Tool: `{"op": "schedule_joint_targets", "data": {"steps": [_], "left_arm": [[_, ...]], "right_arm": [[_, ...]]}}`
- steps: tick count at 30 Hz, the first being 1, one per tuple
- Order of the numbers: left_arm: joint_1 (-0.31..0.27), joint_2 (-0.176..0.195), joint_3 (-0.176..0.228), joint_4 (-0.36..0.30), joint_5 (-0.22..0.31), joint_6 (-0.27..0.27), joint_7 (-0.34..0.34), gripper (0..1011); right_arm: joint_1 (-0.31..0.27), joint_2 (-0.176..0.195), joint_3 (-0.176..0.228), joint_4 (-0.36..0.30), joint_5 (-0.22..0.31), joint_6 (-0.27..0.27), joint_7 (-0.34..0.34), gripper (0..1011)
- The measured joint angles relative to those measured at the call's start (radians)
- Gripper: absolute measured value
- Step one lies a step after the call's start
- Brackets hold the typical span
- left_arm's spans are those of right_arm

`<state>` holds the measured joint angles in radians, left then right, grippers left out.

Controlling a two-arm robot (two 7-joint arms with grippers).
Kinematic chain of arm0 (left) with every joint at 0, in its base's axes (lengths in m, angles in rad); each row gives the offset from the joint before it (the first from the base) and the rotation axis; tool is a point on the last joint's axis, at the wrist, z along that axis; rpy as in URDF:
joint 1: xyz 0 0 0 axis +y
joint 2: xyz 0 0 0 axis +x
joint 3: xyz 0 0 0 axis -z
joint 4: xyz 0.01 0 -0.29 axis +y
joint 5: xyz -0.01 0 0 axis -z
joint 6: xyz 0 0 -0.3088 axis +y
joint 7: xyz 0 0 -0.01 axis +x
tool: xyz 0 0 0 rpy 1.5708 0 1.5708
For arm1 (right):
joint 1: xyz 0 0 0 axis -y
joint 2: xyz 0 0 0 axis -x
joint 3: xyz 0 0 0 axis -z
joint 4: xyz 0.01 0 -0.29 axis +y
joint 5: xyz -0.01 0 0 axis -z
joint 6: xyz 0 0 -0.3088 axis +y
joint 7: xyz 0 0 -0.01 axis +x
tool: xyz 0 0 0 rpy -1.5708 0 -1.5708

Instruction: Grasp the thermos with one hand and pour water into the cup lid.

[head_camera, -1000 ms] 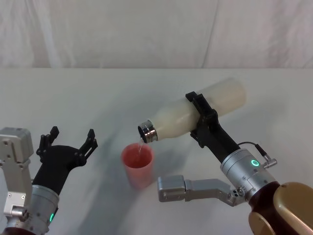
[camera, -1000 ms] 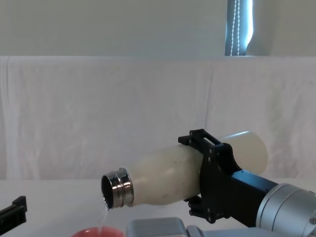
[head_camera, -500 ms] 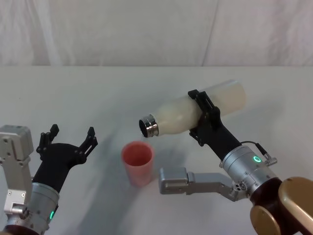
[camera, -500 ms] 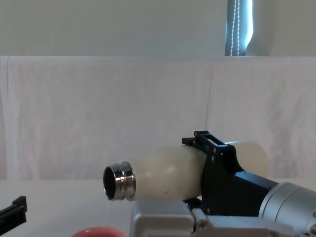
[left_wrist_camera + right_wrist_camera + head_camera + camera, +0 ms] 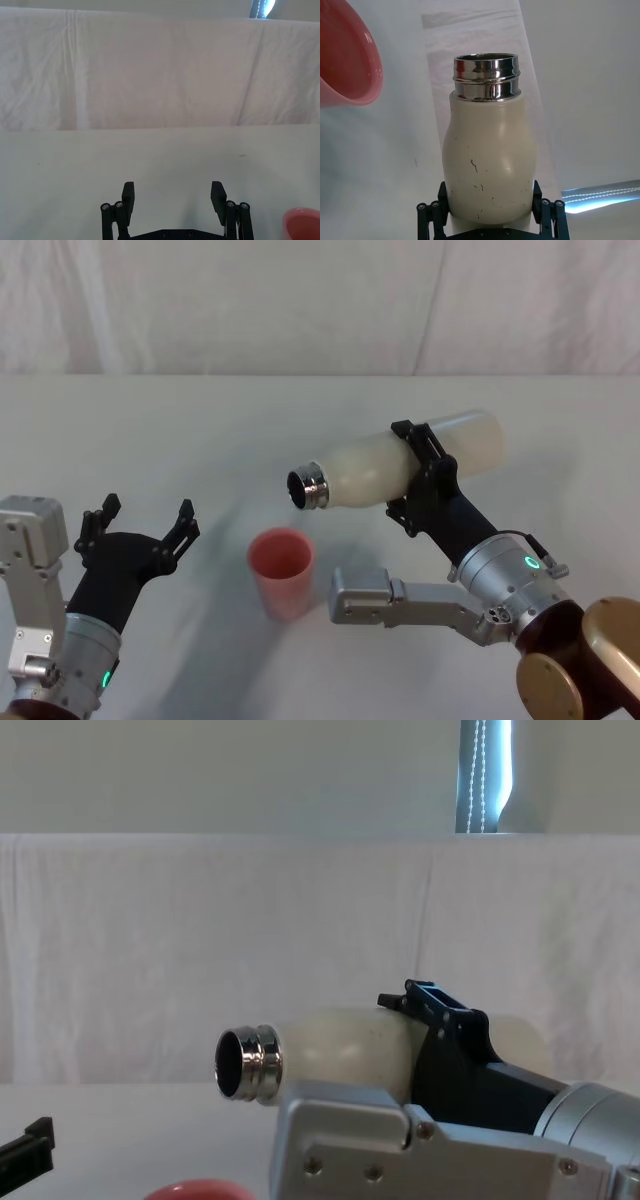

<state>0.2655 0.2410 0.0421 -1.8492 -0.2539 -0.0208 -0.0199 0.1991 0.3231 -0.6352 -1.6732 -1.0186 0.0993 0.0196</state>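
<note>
The right gripper [image 5: 424,480] is clamping the thermos [image 5: 400,468] around its midsection and is holding it in the air, lying roughly level. In the head view the chrome mouth is pointing toward the robot's left and is sitting just above and slightly beyond the far rim of the pink cup lid [image 5: 282,572]. No water is showing between the mouth and the cup lid.

The thermos [image 5: 490,170] is presenting as a cream-white bottle with rounded shoulders narrowing to a shiny chrome threaded neck, open at the top. In the right wrist view, faint dark specks and small scratch marks are showing on the lower body, just above the black fingers [image 5: 431,215] that are pressing on either side of it. In the chest view the thermos [image 5: 340,1050] is appearing side-on, its dark open mouth facing left, above the red rim of the cup lid [image 5: 205,1189].

The cup lid is standing upright on the white table [image 5: 180,440], with the thermos shadow falling beside it. In the right wrist view the cup lid [image 5: 345,60] is showing its glossy pink interior.

The left gripper [image 5: 140,530] is hovering to the left of the cup lid, well apart from it, with its fingers spread wide and holding nothing. In the left wrist view its two fingers [image 5: 128,192] are standing apart over the bare table [image 5: 150,150].
</note>
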Motion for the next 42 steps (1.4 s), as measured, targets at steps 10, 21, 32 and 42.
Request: {"op": "schedule_joint_targets", "data": {"steps": [10,21,32,42], "left_arm": [[0.0,0.0,0.0,0.0,0.0,0.0,0.0,1001],[0.0,0.0,0.0,0.0,0.0,0.0,0.0,1001],[0.0,0.0,0.0,0.0,0.0,0.0,0.0,1001],[0.0,0.0,0.0,0.0,0.0,0.0,0.0,1001]], "right_arm": [[-0.003,-0.002,0.003,-0.002,0.001,-0.002,0.001,957],[-0.005,-0.001,0.001,-0.001,-0.007,-0.002,-0.002,957],[-0.005,-0.003,0.0,-0.001,-0.009,-0.003,-0.007,957],[-0.02,-0.02,0.026,-0.015,0.047,-0.008,0.0,957]]}}
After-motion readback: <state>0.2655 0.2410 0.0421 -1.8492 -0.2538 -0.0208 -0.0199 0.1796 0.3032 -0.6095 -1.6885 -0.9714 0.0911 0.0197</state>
